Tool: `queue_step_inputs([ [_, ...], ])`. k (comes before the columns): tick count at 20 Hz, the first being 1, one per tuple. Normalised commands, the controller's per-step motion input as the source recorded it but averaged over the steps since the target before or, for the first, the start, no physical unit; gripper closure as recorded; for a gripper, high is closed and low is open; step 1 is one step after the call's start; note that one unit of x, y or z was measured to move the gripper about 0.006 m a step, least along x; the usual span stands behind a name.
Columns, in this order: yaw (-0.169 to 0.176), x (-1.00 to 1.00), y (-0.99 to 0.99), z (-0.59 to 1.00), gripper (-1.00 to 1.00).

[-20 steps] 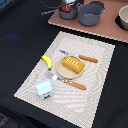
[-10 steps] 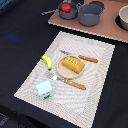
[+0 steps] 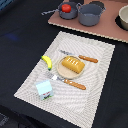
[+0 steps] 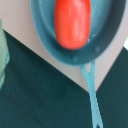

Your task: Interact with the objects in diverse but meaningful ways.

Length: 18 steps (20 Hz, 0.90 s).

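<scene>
I count one bread loaf [image 3: 72, 64], one banana [image 3: 47, 62] and one carton [image 3: 44, 89] on the placemat [image 3: 100, 80]; one tomato [image 3: 66, 8] [image 4: 72, 22] lies in a pan [image 3: 68, 12] [image 4: 47, 42]. My claw's fingers aren't in view, probably above it.

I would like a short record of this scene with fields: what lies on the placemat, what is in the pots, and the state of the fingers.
placemat: bread loaf on a round plate, banana, cube carton, fork, knife
small pot: holds the red tomato
large pot: contents not visible
wrist view: tomato in the long-handled pot
fingers: not in view
</scene>
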Motion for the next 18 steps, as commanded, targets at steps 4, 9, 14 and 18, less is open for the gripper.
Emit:
queue_step_inputs([
  [4, -0.012, 0.09, -0.95, 0.53, -1.0],
  [9, -0.002, 0.09, -0.94, 0.34, -1.0],
  [14, -0.002, 0.11, -0.98, 0.05, -1.0],
  [18, -0.064, 0.11, -0.87, 0.0, -1.0],
])
